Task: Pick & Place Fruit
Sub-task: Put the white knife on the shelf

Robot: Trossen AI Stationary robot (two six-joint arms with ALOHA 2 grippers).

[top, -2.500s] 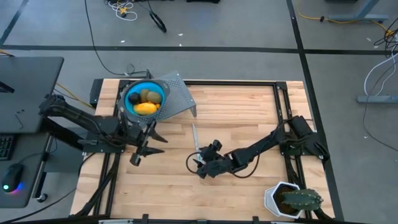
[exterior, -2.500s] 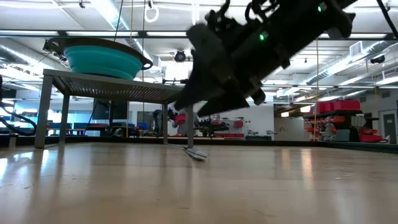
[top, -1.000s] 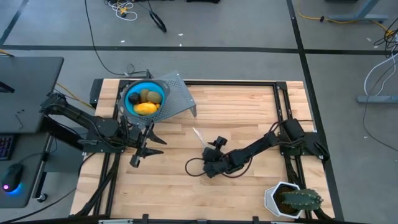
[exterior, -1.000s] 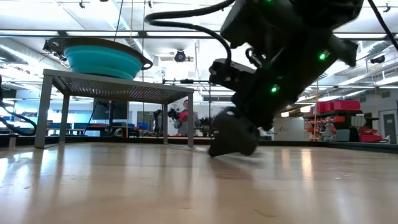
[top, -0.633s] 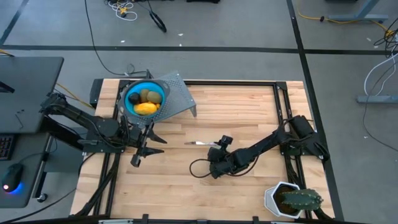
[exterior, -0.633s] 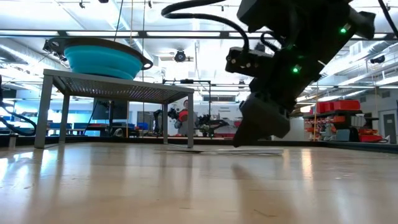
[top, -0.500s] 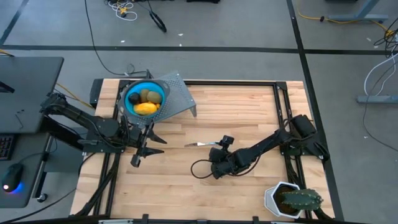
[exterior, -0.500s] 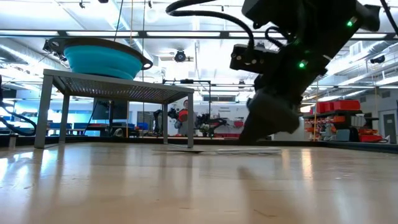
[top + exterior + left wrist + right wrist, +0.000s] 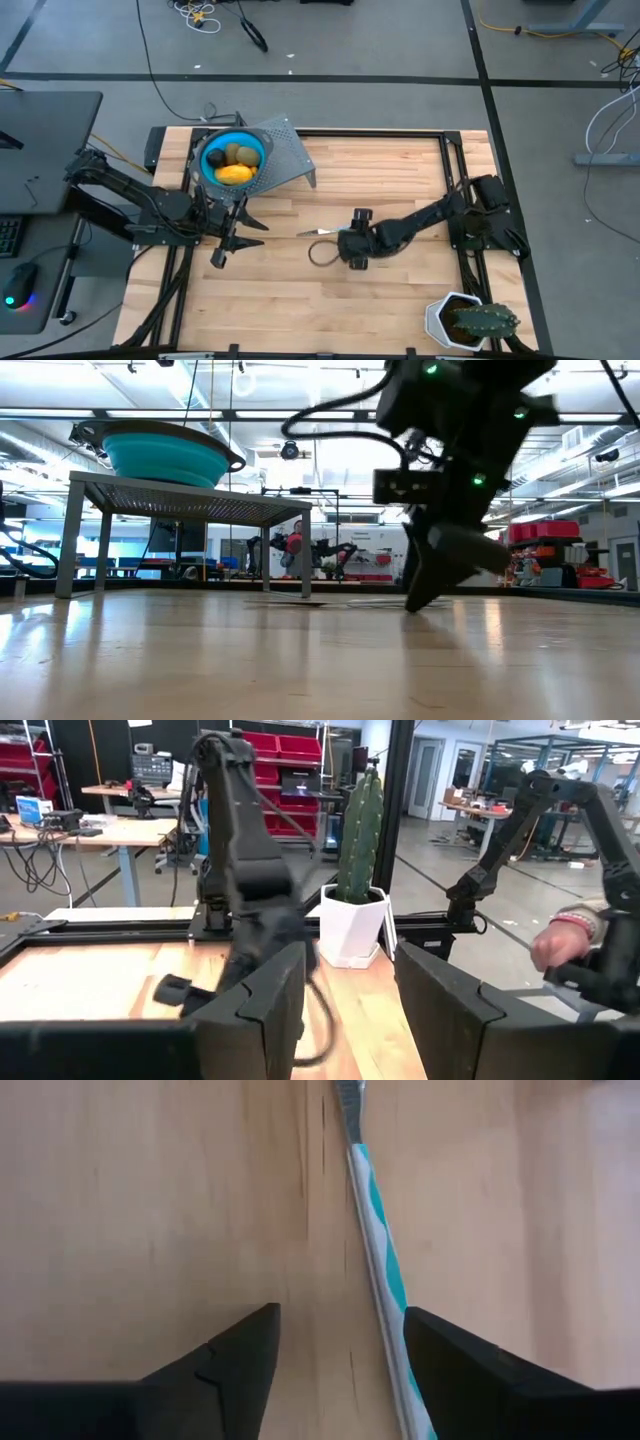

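High view: right tool [image 9: 345, 240] has shifted beside the stick [image 9: 318, 232].

Your high camera looked straight down on the whole counter [image 9: 400, 170]. The low one sat at counter height, facing the room. Each wrist camera looked past its fingers; the left shared the potted cactus [image 9: 358, 860] with overhead.

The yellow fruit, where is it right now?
In the high view the yellow fruit sits in the blue bowl on the metal stand at the table's far left, beside two brownish fruits, above the left gripper.
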